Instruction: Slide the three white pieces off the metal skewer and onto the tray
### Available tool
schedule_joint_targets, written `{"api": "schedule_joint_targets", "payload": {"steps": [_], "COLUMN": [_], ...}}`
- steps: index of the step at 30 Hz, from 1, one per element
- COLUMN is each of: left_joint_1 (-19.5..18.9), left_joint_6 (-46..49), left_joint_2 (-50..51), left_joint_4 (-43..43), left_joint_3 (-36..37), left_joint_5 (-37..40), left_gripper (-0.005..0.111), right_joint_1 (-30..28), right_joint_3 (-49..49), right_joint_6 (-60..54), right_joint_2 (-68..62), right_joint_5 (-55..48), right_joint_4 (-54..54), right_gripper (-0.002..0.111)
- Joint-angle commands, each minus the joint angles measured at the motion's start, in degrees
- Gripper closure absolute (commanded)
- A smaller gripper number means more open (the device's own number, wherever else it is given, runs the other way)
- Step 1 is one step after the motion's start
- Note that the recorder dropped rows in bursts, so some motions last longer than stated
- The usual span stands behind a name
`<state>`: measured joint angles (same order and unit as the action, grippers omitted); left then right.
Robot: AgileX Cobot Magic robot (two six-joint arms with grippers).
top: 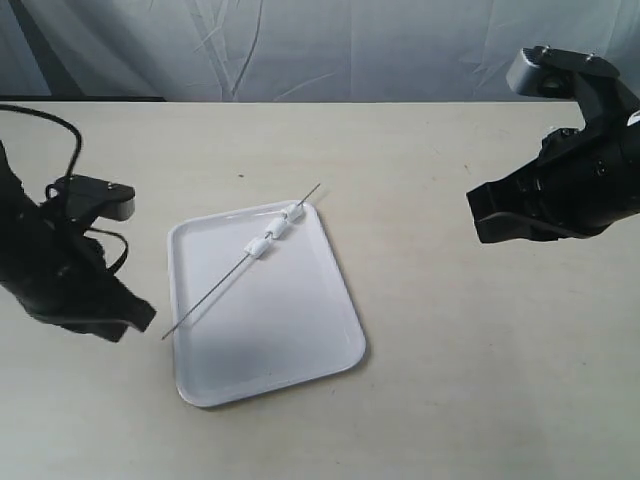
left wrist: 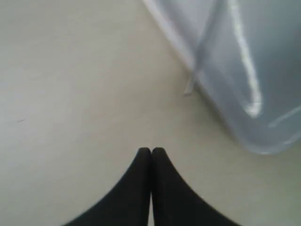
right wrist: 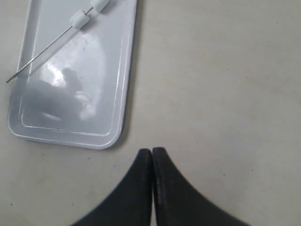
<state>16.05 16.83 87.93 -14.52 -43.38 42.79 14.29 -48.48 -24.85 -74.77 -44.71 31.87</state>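
- Metal skewer (top: 215, 287) lies diagonally across the tray (top: 290, 320). Its near-left tip juts past the tray's left rim, and its far tip pokes out beyond the far rim.
- All of the three white pieces (top: 278, 227) are threaded on the skewer, bunched toward its far end above the tray's far-right corner. The outermost one sits right at the rim.
- The left tool (left wrist: 151, 151) has its fingers pressed together and grips nothing. It hovers over the tabletop (top: 450, 350) near the skewer's near-left tip.
- The right tool (right wrist: 152, 151) is likewise pressed together and empty, well apart from the tray on its right side.
- Neither tool can take the rod until its fingers spread. A descent with them together would likely just knock the thin rod aside.
- The rod seems to bridge the raised rims, so a nudge could roll or pivot it and tip the far end off the tray.
- Pushing the pieces toward the far tip risks dropping them outside the rim. Drawing them toward the near-left end looks safer.
- The glossy tray may also skid if a tool drags on it.
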Motion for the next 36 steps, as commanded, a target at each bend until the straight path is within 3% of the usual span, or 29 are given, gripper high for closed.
{"api": "schedule_joint_targets", "payload": {"steps": [1, 4, 11, 15, 20, 24, 28, 36], "left_joint_1": [2.1, 4.2, 4.2, 4.2, 5.3, 7.3, 8.8, 8.8], "left_joint_6": [9.1, 9.0, 9.0, 9.0, 9.4, 12.4, 8.4, 7.2], "left_joint_2": [1.7, 7.5, 21.8, 24.7, 26.1, 26.1, 26.1, 26.1], "left_joint_4": [-13.4, -10.0, -4.1, -3.7, -4.0, -3.0, 2.0, 4.7], "left_joint_3": [-5.6, -13.0, -21.6, -24.7, -26.4, -26.4, -26.4, -26.4], "left_joint_5": [0.9, 0.8, 5.1, 5.9, 6.1, 5.8, 3.7, 3.6], "left_gripper": [0.107, 0.107, 0.106, 0.095, 0.078, 0.078, 0.080, 0.081], "right_joint_1": [0.2, 0.2, 0.2, 0.2, 0.2, 0.2, 0.2, 0.2], "right_joint_3": [0.2, 0.2, 0.2, 0.2, 0.2, 0.2, 0.2, 0.2], "right_joint_6": [-1.2, -1.3, -1.5, -1.5, -1.5, -1.5, -1.5, -1.5], "right_joint_2": [0.3, 0.3, 0.3, 0.3, 0.3, 0.3, 0.3, 0.3], "right_joint_5": [-0.7, -0.3, -0.8, -1.3, -1.0, -1.0, -1.9, -2.6], "right_joint_4": [2.6, 3.8, 4.2, 4.2, 4.2, 4.2, 4.4, 4.5], "right_gripper": [0.108, 0.108, 0.108, 0.108, 0.108, 0.108, 0.108, 0.108]}}
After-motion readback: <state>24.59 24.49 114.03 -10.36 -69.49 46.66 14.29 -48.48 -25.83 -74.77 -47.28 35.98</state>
